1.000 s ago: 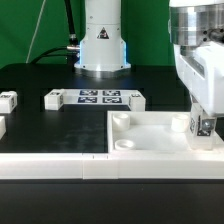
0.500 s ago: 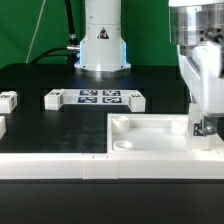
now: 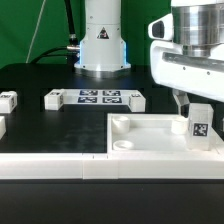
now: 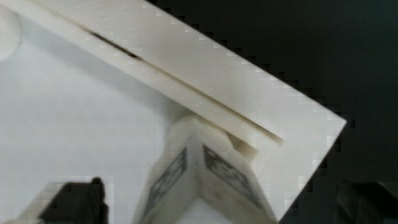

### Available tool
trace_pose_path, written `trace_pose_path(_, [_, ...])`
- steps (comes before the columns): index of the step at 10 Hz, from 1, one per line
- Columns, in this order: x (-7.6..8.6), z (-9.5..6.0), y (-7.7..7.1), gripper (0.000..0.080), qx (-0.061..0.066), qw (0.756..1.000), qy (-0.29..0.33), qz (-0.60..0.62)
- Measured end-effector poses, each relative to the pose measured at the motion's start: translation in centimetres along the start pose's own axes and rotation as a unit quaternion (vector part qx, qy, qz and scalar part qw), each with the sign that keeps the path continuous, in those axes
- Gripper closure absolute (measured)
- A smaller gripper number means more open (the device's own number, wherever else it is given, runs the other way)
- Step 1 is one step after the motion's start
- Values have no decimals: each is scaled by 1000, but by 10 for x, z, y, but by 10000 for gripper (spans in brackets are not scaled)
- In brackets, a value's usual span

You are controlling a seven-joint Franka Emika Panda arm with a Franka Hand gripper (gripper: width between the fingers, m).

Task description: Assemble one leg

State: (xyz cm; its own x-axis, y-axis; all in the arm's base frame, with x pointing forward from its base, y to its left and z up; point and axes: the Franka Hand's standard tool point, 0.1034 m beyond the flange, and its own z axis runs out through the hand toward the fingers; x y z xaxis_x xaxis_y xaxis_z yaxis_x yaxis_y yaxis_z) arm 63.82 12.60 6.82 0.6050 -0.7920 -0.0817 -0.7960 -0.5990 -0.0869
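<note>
Turned and opened since 0.5 s ago, when it sat low at the panel's corner: tool (image 3: 181, 100) still low at the leg (image 3: 199, 125), its open fingers on either side of it. Fingers (image 4: 71, 200) dark and blurred at the wrist view's edge, apart, gripping nothing, so spread. Leg upright at the corner of the large white square panel (image 3: 150, 135) on the exterior view's right, its black-and-white tag facing the camera; seated in a hole or merely resting on the surface cannot be told. Seen from the wrist view, leg (image 4: 205, 175) close below the camera, tags on 2 faces, standing on the panel (image 4: 71, 110) near its edge. Farther out on the black tabletop (image 3: 50, 125), marker board (image 3: 100, 97) with 4 tags, flanked by 2 small white blocks (image 3: 53, 98), and another white part (image 3: 8, 99) at the exterior view's left. Beyond, arm's white base (image 3: 102, 45) before a green backdrop.
</note>
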Motion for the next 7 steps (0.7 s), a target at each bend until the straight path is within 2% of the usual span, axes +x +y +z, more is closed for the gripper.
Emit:
trace_pose_path(3, [0, 0, 0, 150, -9, 984, 7, -176])
trace_pose_path(6, [3, 0, 2, 150, -18, 940, 11, -340])
trace_pose_path(7, [5, 0, 3, 150, -18, 930, 12, -367])
